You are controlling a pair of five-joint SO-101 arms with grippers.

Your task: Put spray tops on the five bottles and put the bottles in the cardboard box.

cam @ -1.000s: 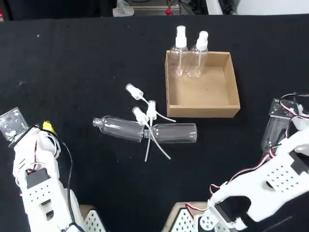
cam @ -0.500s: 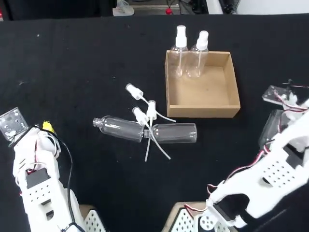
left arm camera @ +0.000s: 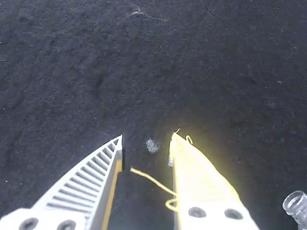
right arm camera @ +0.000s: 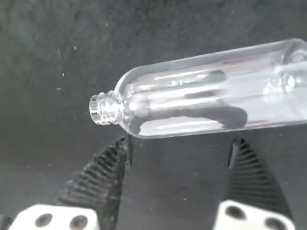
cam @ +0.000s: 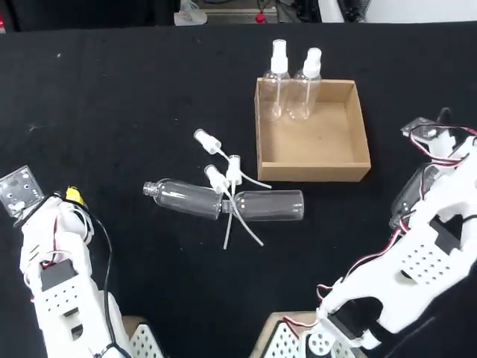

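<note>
Black cloth covers the table [cam: 112, 89]. At 8 o'clock the left end effector [left arm camera: 146, 139] hangs released, its fingers spread over bare cloth. A clear bottle mouth [left arm camera: 296, 205] is cut off at the edge of the left wrist view; which bottle it belongs to I cannot tell.

At 4 o'clock the right end effector [right arm camera: 180, 143] is also released, jaws wide. An uncapped bottle [right arm camera: 201, 91] lies on its side just past the fingertips, not gripped. In the high view the arm hides most of that bottle [cam: 408, 195].

At the table's centre a second bare bottle [cam: 182, 198] and a third bare bottle [cam: 272, 205] lie end to end. Three spray tops [cam: 234, 170] lie loose, tubes crossing them.

At 1 o'clock sits the cardboard box [cam: 313, 172], with two capped bottles [cam: 277, 86] upright in its far corner.
</note>
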